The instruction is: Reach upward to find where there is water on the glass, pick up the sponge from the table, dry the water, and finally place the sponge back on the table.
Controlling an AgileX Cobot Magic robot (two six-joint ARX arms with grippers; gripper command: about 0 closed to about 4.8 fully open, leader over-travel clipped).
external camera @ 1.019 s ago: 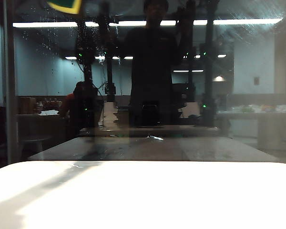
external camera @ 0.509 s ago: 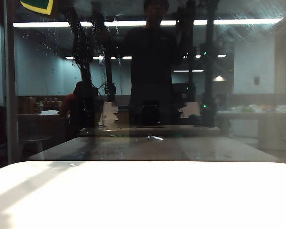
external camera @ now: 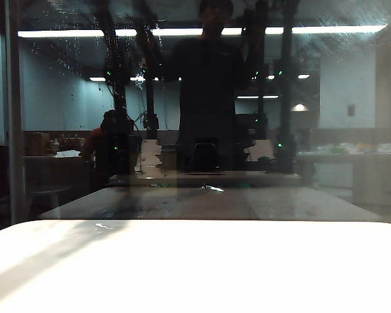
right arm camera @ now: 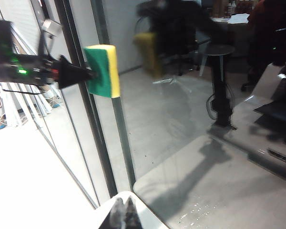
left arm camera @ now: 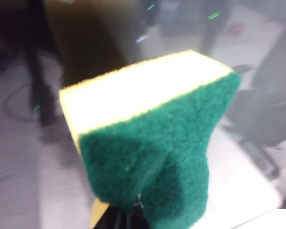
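1. The sponge (left arm camera: pixel 152 138) is raised off the desk (external camera: pixel 195 267), its yellow foam toward the glass (external camera: pixel 352 98), near the pane's grey frame strip (right arm camera: pixel 115 119).
2. Left gripper (right arm camera: pixel 78 74): fingers clamped on the sponge's green layer.
3. Water (external camera: pixel 68 55) droplets sit at 10 o'clock on the pane in the exterior view.
4. Right gripper (right arm camera: pixel 123 214): fingers pressed together, holding nothing, high above the desk corner.

1. The sponge (left arm camera: pixel 148 143) has a coarse, fuzzy dark green scouring face over soft yellow foam.
2. The glass (external camera: pixel 352 98) is dark, glossy and mirror-like.
3. The table (external camera: pixel 202 267) is smooth, bright white, faintly sheened.
4. The water (external camera: pixel 68 49), upper left, glints as pale droplets.
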